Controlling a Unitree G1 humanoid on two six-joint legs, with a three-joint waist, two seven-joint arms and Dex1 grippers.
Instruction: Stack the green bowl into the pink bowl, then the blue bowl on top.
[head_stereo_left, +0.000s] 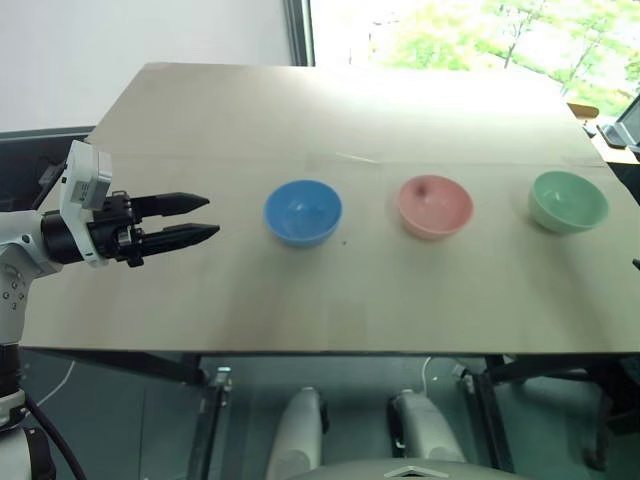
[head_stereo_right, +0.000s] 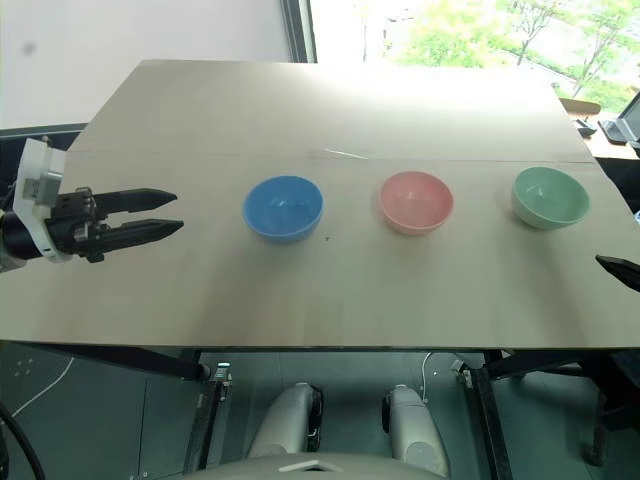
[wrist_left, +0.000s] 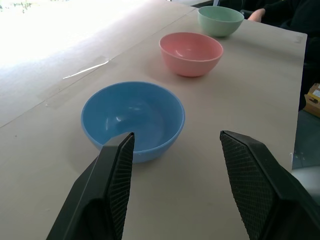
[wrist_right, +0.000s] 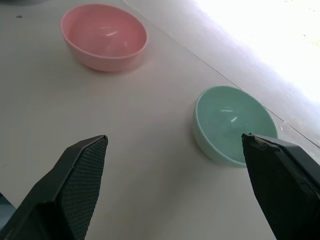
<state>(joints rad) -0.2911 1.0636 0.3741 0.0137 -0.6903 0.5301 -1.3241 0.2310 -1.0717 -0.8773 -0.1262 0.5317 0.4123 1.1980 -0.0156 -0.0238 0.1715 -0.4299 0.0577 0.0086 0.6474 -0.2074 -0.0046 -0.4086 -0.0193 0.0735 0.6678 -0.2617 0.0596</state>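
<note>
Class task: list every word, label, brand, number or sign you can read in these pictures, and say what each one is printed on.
None can be read.
The blue bowl, pink bowl and green bowl are plain.
The table bears no print.
The left claw and right claw show no marking.

Table (head_stereo_left: 200, 300): blue bowl (head_stereo_left: 302, 212), pink bowl (head_stereo_left: 434, 206), green bowl (head_stereo_left: 567, 201) in row.

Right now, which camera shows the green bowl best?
The right wrist view: the green bowl sits close, its inside open to view. Both eye views show it whole but farther off; the left wrist view shows it farthest.
</note>
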